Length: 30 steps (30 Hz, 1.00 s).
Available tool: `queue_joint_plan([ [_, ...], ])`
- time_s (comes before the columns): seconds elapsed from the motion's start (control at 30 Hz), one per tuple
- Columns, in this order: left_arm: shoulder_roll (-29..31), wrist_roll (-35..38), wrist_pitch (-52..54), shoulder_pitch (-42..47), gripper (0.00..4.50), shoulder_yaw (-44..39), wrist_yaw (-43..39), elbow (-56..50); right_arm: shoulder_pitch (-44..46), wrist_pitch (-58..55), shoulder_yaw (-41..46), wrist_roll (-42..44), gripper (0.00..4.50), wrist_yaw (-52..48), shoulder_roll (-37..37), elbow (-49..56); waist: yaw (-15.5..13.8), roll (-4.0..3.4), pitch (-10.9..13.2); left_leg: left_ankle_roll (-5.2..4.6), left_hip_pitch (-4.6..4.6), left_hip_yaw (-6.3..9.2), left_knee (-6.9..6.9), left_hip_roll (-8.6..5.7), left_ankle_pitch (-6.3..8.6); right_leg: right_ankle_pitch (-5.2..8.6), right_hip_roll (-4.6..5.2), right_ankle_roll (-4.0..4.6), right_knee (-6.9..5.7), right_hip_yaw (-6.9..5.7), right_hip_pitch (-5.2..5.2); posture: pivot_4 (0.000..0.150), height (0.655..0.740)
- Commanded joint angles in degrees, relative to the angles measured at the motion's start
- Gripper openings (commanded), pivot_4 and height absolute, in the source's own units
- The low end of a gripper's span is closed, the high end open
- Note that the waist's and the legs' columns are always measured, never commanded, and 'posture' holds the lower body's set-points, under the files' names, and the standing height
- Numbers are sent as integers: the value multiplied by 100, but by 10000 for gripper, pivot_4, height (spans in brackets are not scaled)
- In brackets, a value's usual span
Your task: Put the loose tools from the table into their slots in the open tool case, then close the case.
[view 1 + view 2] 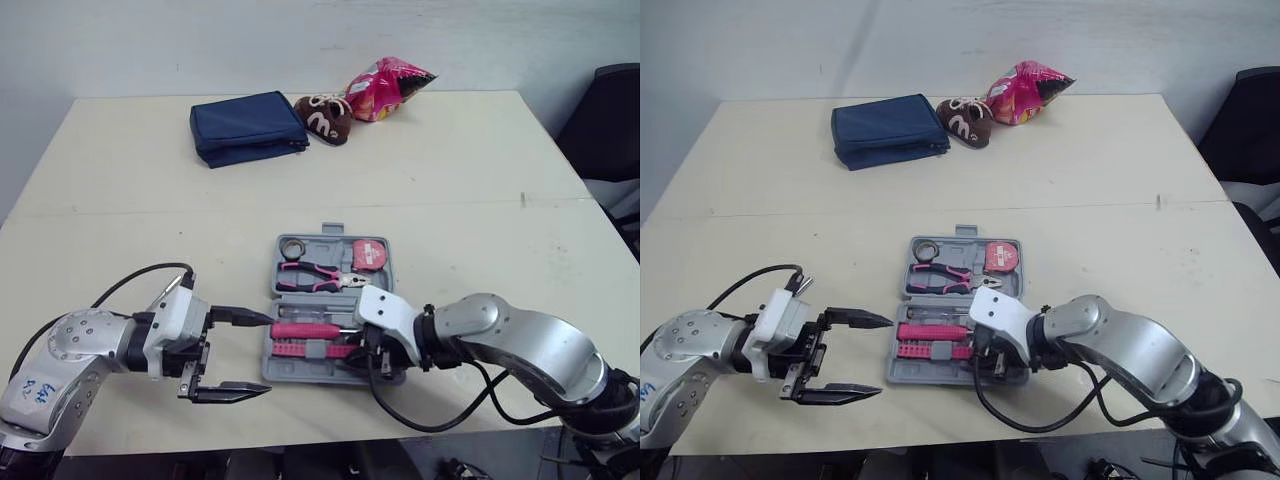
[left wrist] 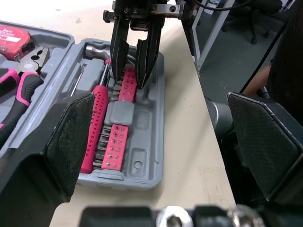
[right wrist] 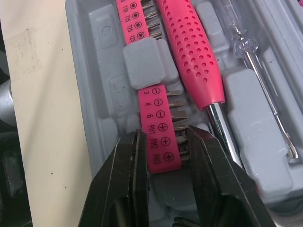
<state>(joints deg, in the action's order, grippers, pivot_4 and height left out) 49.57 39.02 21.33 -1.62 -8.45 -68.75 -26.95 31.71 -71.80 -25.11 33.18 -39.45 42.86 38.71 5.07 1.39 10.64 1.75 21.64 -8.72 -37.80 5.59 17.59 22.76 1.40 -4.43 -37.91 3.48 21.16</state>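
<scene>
- Case (image 1: 283, 300) lies open on table (image 1: 480, 200), both halves flat.
- Right gripper (image 3: 164, 135) is down inside the case's near half, fingers pinched on one end of the pink bit strip (image 3: 154, 113), one finger on each long side.
- Strip sits in its slot in the case, a grey clip across its middle.
- Pink hammer (image 3: 189, 52) lies in the case just beside the strip, parallel to it.
- Case's far half holds pliers (image 1: 310, 277), tape measure (image 1: 368, 254) and tape roll (image 1: 293, 247).
- Left gripper (image 1: 268, 354) hovers just left of the case, fingers spread wide, nothing between them, tips pointing at the case.
- Well beyond the case: blue pouch (image 1: 247, 128), brown shoe (image 1: 325, 117), pink snack bag (image 1: 388, 87).
</scene>
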Motion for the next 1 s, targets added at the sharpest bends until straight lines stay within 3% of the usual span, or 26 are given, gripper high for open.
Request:
queue_joint_plan([
  [0.03, 23, 32, -17, -21, 45000, -98, 32, -199, 46, -120, -166, -17, 7919, 16, -69, -6, 2, 1, 0, 0, -1, 0, 0, 0, -1, 0, 0, 0, -1, 0, 0, 1500, 7400],
  [0.2, 10, 2, -57, -23, 45000, -97, 44, -138, 40, -411, 80, 125, 7919, 117, -170, 42, 4, 1, -1, 2, -2, 0, 1, 0, -3, -1, 0, 1, -5, 0, 0, 1500, 7400],
  [0.37, 48, 11, -68, -152, 45000, -209, 20, -116, 184, -449, 407, 412, 31592, -90, -124, 242, -13, 1, -1, 2, 2, 0, 5, -3, -3, -1, 3, 1, -3, 0, 5, 1500, 7400],
  [0.63, 44, -26, -107, -275, 45000, -259, -23, -93, 56, 263, 968, 712, 31592, -909, 667, 509, -28, 1, 0, -3, 49, 11, 1, -5, -3, -1, 6, 1, 3, -8, 44, 1500, 7400],
  [0.77, -23, -78, -157, -192, 45000, -189, 4, -18, -704, 1826, 1283, 258, 31592, -1095, 527, 205, -28, 6, -3, -5, 51, 12, 3, -7, -2, -1, 5, 0, 11, -8, 42, 1500, 7400],
  [0.87, -80, -158, -216, -56, 45000, -101, 9, 98, -1410, 3133, 1339, -45, 23370, -1520, 332, -187, -34, 9, -5, -5, 52, 12, -1, -9, -2, -1, 4, 0, 11, -8, 39, 1500, 7400],
  [1.0, -107, -189, -237, -42, 45000, -61, 2, 108, -1729, 3830, 1181, -392, 3551, -1525, -13, -555, -9, 8, -3, -6, 48, 6, -14, -6, -2, -4, 1, -5, 3, -4, 36, 1500, 7400],
])
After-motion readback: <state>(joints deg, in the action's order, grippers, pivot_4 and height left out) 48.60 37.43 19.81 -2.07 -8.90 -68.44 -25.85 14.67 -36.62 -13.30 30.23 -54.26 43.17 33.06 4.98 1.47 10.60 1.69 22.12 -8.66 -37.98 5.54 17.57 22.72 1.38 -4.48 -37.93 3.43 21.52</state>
